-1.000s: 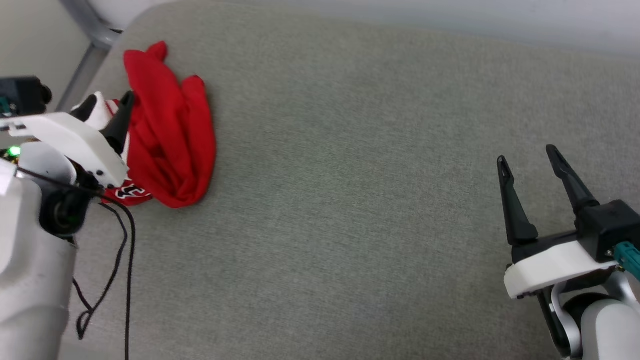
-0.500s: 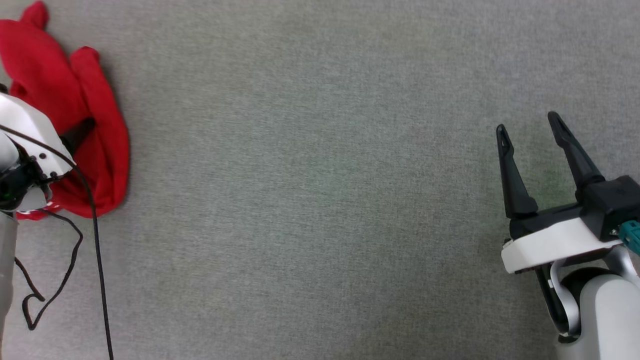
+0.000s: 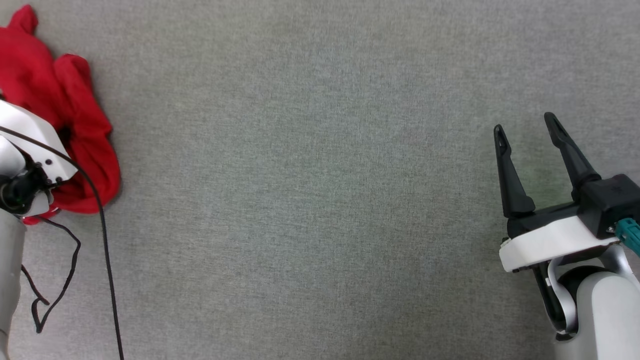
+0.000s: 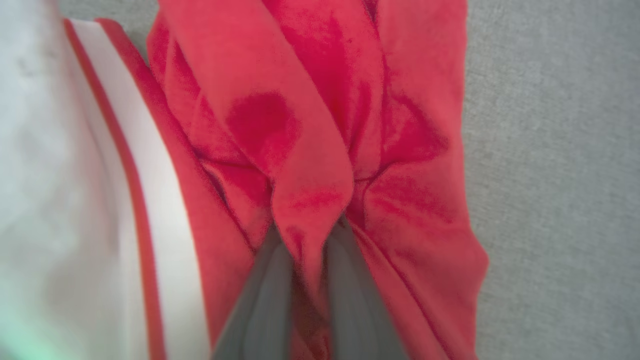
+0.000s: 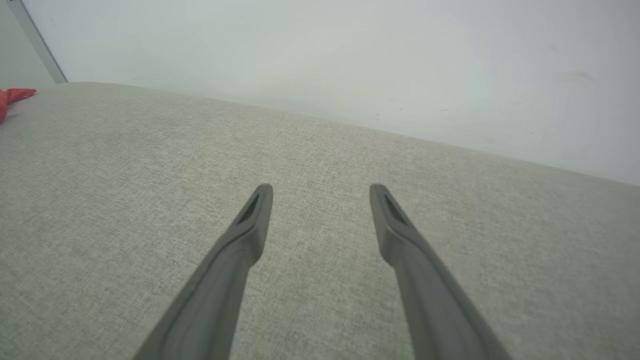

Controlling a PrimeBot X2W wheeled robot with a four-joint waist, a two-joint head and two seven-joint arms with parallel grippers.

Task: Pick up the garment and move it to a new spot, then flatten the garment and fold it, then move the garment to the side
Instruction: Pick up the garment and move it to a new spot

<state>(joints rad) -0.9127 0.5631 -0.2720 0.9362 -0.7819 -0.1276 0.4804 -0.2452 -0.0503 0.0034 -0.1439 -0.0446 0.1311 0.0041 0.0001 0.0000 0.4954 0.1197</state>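
The garment [image 3: 75, 100] is seen crumpled in a heap at the far left of the grey table [image 3: 320, 200]. A ridge of its red cloth is pinched between the 2 fingers of the left tool [image 4: 307, 232]. The right tool [image 3: 523, 122] is held spread and empty, well apart. The jersey is judged light, soft and limp, so sagging is expected. A thicker bunch, or the striped sleeve edge [image 4: 150, 200], would likely be gripped more surely.

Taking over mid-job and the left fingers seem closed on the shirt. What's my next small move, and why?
Probably lift the left gripper slightly: its fingers pinch a red fold of the garment, which lies bunched on the grey surface.
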